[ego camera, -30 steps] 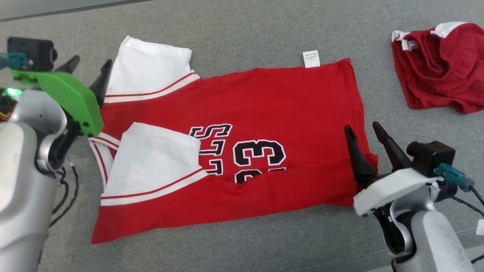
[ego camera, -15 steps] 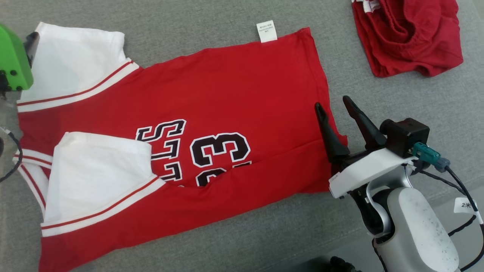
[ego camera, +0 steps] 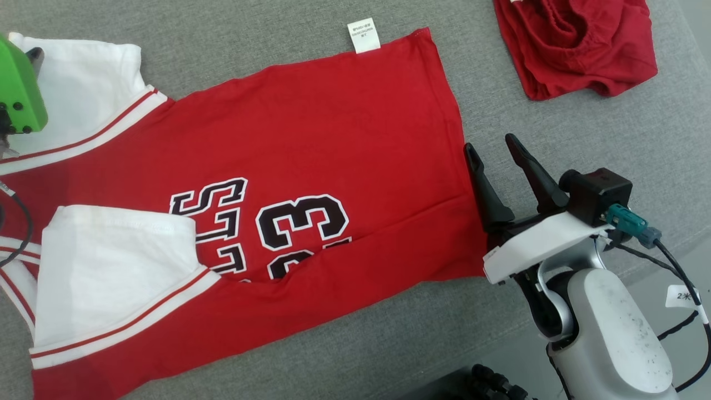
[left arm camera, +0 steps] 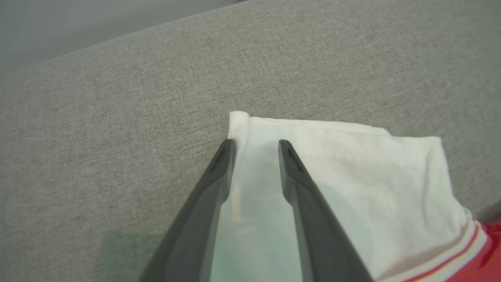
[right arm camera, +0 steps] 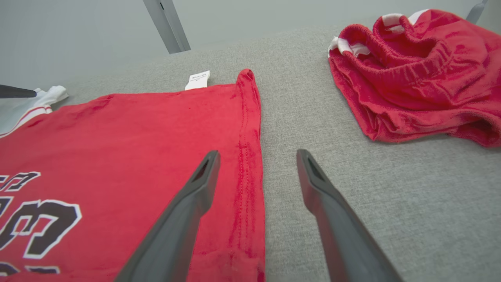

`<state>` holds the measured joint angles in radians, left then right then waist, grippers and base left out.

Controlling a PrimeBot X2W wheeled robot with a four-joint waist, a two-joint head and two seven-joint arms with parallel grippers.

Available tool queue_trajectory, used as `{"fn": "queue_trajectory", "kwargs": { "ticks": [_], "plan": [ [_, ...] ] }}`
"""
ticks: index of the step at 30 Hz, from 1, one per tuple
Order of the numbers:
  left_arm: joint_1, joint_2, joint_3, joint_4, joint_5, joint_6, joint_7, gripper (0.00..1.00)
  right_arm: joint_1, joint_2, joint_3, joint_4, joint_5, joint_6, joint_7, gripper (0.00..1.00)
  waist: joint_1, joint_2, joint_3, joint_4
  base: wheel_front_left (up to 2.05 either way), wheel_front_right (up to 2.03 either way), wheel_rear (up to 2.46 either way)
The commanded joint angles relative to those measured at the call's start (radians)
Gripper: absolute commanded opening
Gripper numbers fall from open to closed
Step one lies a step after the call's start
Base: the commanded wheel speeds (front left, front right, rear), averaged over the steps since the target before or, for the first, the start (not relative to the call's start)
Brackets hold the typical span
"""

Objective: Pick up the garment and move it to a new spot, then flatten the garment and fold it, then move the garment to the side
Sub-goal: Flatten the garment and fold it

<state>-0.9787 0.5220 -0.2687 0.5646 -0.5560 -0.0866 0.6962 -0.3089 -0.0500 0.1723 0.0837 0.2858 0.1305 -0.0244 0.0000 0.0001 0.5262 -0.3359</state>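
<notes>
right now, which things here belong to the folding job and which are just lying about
In the job:
red BULLS 23 garment, partly folded
left tool, open over its white sleeve
right tool, open astride its hem

Lying about:
darker red garment, bunched up, apart from the shirt

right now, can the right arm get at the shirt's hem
Probably yes: the right gripper is open and straddles the hem of the shirt, with nothing in the way.
</notes>
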Motion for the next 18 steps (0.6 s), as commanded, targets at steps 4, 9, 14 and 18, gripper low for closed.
{"fn": "queue_trajectory", "kwargs": {
  "ticks": [4, 9, 14, 18],
  "plan": [
    [-0.005, -0.023, -0.013, -0.033, -0.007, -0.014, -0.058, 0.0, -0.06, -0.004, -0.006, 0.011, -0.05, 0.0, 0.033, 1.0, 0.0, -0.0001, -0.014, 0.03, 0.0, 0.0, 0.0],
    [-0.012, -0.064, -0.024, -0.068, -0.027, -0.026, -0.136, 0.0, -0.171, -0.047, -0.029, 0.058, -0.089, 0.0, 0.1, 1.0, 0.0, -0.0001, -0.031, 0.088, 0.0, 0.0, 0.0],
    [0.005, -0.097, -0.043, -0.112, -0.048, -0.036, -0.185, 0.0, -0.302, -0.104, -0.023, 0.143, -0.098, 0.0, 0.195, 1.0, 0.0, -0.0001, -0.043, 0.159, 0.0, 0.0, 0.0],
    [0.021, -0.125, -0.055, -0.146, -0.072, -0.038, -0.226, 0.0, -0.396, -0.158, -0.007, 0.25, -0.103, 0.0, 0.275, 1.0, 0.0, -0.0001, -0.046, 0.219, 0.0, 0.0, 0.0]
  ]
}}
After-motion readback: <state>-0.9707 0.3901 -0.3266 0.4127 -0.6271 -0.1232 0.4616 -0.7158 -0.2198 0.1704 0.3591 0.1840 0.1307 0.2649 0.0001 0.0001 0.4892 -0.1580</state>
